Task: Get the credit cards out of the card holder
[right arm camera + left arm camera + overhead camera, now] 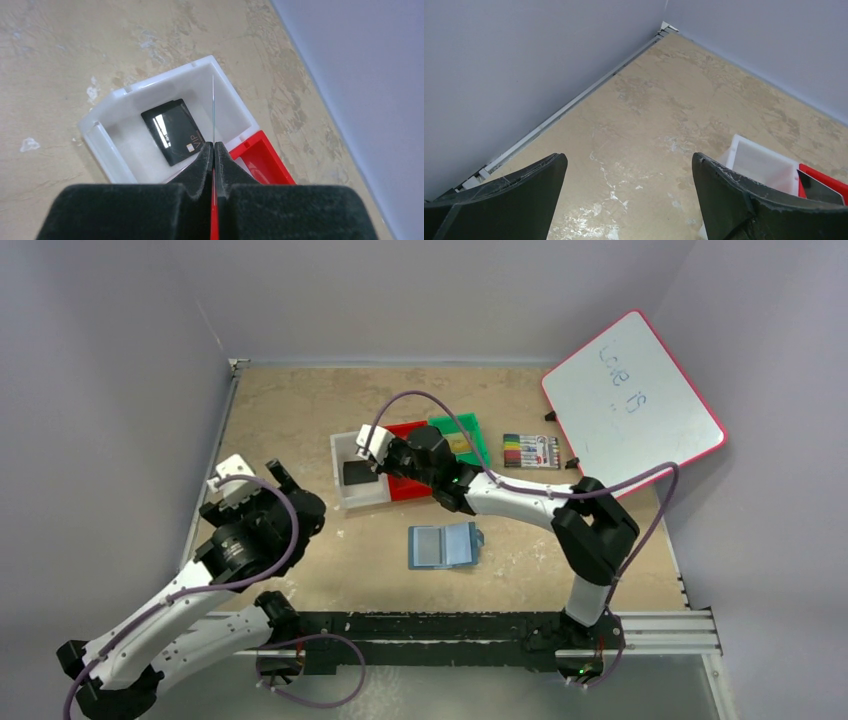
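Note:
The teal card holder lies opened flat on the table in front of the bins, its pale pockets facing up. At least two black credit cards lie flat in the white bin, also seen from the top as the black cards. My right gripper is shut on another thin card, seen edge-on and upright over the white bin's right side. In the top view the right gripper hangs above that white bin. My left gripper is open and holds nothing, over bare table on the left.
A red bin and a green bin stand right of the white one; something yellowish lies in the green bin. A marker pack and a tilted whiteboard are at the back right. Walls close the left and far sides.

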